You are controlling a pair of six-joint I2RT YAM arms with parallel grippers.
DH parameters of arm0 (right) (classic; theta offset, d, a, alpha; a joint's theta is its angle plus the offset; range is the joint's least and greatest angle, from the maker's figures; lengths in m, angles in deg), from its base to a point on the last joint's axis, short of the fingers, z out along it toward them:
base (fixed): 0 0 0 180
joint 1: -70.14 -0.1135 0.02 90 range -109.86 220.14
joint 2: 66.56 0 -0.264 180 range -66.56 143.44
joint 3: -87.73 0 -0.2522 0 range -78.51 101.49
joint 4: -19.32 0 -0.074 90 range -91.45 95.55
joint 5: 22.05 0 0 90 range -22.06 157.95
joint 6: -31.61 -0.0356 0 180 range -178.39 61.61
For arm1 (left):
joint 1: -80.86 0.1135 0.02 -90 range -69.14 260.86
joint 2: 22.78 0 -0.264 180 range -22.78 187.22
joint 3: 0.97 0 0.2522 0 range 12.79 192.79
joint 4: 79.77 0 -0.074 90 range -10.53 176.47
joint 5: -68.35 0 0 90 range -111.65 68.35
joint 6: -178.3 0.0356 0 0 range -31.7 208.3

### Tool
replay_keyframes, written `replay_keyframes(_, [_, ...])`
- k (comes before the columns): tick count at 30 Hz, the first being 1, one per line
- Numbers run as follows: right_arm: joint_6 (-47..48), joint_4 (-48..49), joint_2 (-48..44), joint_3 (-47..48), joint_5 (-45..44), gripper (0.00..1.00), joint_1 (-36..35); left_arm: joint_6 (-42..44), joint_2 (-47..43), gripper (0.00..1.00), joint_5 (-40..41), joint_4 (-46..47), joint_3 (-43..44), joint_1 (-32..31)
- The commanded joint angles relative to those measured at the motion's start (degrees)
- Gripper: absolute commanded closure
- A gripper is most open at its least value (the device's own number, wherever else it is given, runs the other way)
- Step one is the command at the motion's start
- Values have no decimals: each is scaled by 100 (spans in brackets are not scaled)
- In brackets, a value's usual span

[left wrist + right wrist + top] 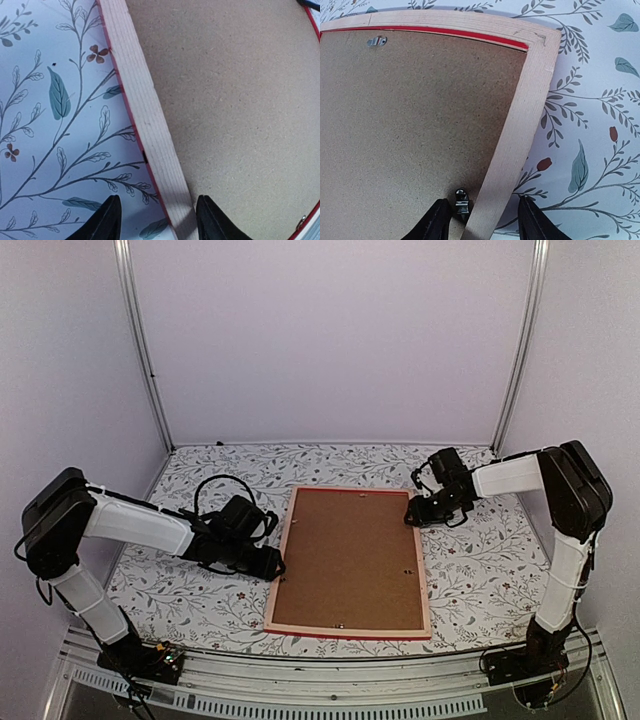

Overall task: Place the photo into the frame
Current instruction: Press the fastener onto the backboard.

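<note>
- The frame (423, 585) lies flat on the flower-patterned bench (480, 570), pale wood back upward, with a thin line of red showing along its outer edge.
- A plain brown backing board (350, 560) fills its opening; what is under the board is hidden.
- The left hand (272, 565) is at the frame's left rail, towards the near end. The right hand (410, 515) is at the right rail, close to the far right corner.
- In the left wrist view the left hand is spread, and the wooden rail runs up between its two fingers.
- One fingertip (106, 222) is over the patterned cloth outside the frame, with a strip of cloth between it and the rail. The other fingertip (212, 222) is over the board, just beside the rail's inner edge; whether it touches the wood is hard to say from this angle.
- In the right wrist view the right hand is also spread, astride the right rail.
- Its outer fingertip (535, 222) is over the cloth, apart from the wood. Its inner fingertip (437, 222) is over the board.
- A small metal clip (461, 198) sits on the board at the rail's inner edge, just beside that inner fingertip.
- A second clip (376, 41) sits near the far rail, where a red strip (435, 31) shows between board and wood.
- Neither hand is pinching anything.
</note>
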Motion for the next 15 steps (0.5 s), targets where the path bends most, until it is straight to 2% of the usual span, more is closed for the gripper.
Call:
replay_keyframes(1, [100, -122, 164, 129, -261, 53, -28, 100, 151, 46, 58, -45, 20, -51])
replay_keyframes(7, [91, -72, 241, 104, -258, 59, -28, 76, 162, 46, 58, -24, -22, -56])
replay_keyframes(15, [163, -73, 334, 64, -253, 62, -22, 69, 131, 46, 58, -30, -85, -54])
